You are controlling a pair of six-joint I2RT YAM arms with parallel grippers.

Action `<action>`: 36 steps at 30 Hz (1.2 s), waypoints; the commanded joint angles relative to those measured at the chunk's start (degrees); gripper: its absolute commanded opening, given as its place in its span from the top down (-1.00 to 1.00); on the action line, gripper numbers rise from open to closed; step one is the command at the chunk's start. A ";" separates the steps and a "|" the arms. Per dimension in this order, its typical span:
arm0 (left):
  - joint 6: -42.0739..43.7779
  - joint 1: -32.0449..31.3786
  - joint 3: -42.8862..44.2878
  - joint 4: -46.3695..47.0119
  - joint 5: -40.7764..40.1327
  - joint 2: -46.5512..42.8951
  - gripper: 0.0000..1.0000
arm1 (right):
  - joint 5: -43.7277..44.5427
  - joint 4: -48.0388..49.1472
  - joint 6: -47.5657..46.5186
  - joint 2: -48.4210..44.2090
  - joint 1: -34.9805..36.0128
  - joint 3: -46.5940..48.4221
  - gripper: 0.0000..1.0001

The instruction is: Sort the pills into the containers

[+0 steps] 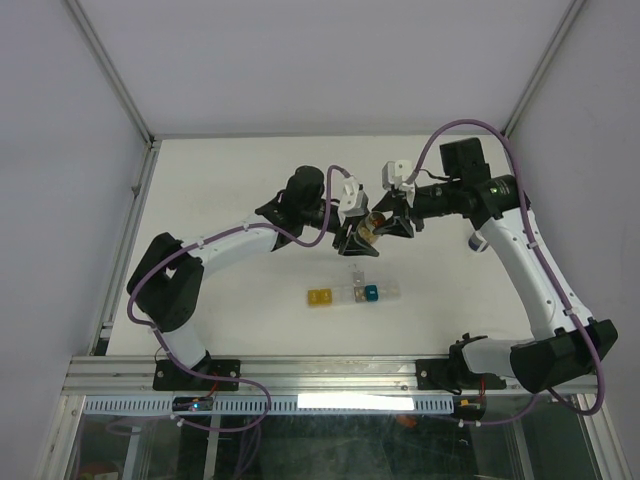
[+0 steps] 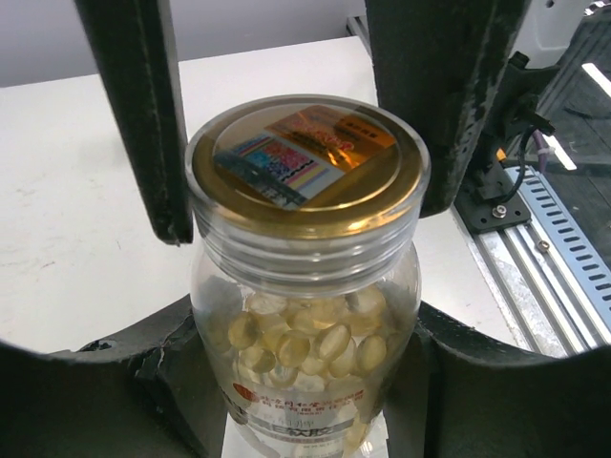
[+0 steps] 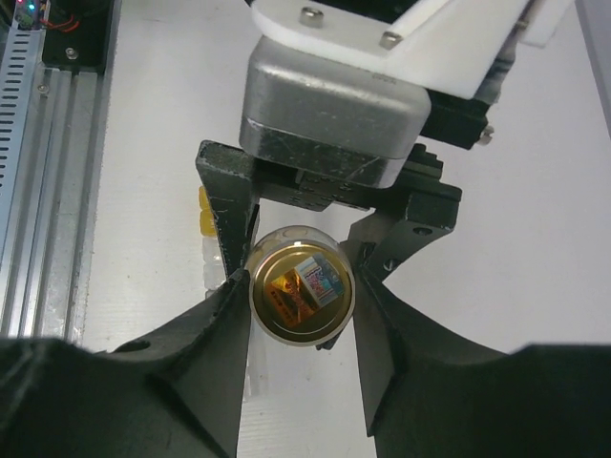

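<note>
My left gripper [image 1: 356, 240] is shut on a clear bottle [image 2: 305, 315] full of yellowish pills [image 2: 310, 343]. The bottle hangs above the table behind the containers [image 1: 355, 294], a short row of cells with a yellow one [image 1: 320, 298] and a teal one [image 1: 371, 293]. A gold lid [image 2: 305, 157] with a colourful sticker is on the bottle. My right gripper [image 3: 302, 296] faces the lid [image 3: 302, 296] head-on, one finger pressed to each side of its rim. Those fingers [image 2: 158, 124] show as dark bars in the left wrist view. The yellow cell [image 3: 203, 210] peeks out behind the left gripper.
An aluminium rail [image 1: 330, 375] with both arm bases runs along the table's near edge. The rail [image 3: 38, 191] also appears at the left of the right wrist view. White walls stand on three sides of the table [image 1: 230, 180].
</note>
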 commanded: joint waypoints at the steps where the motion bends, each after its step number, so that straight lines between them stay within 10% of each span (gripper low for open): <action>1: -3.26 -0.34 -2.45 10.94 -9.81 -4.93 1.00 | 4.96 7.90 13.18 -2.49 0.23 -2.88 0.62; 7: -6.83 -0.35 -4.94 17.97 -25.31 -5.63 1.00 | 12.44 19.20 29.31 -4.41 -3.07 -10.42 0.91; 13: -6.46 -0.39 -3.34 16.48 -23.34 -3.57 1.00 | 6.68 21.63 32.04 -4.48 -5.57 -12.54 0.99; 15: -5.65 -0.36 -2.63 15.00 -21.36 -3.07 1.00 | 2.86 19.66 30.37 -4.22 -5.82 -11.62 0.71; 18: -4.52 -0.36 -2.01 13.24 -17.75 -2.70 1.00 | -1.46 17.88 28.22 -4.75 -7.63 -10.37 -0.22; 21: -3.79 -0.33 -1.22 11.46 -14.47 -2.31 1.00 | -3.96 17.27 25.47 -6.65 -9.37 -10.23 -0.61; 36: -3.12 -0.29 1.42 7.52 -1.30 -0.58 1.00 | -11.80 9.71 4.02 -3.62 -8.23 -5.98 -0.78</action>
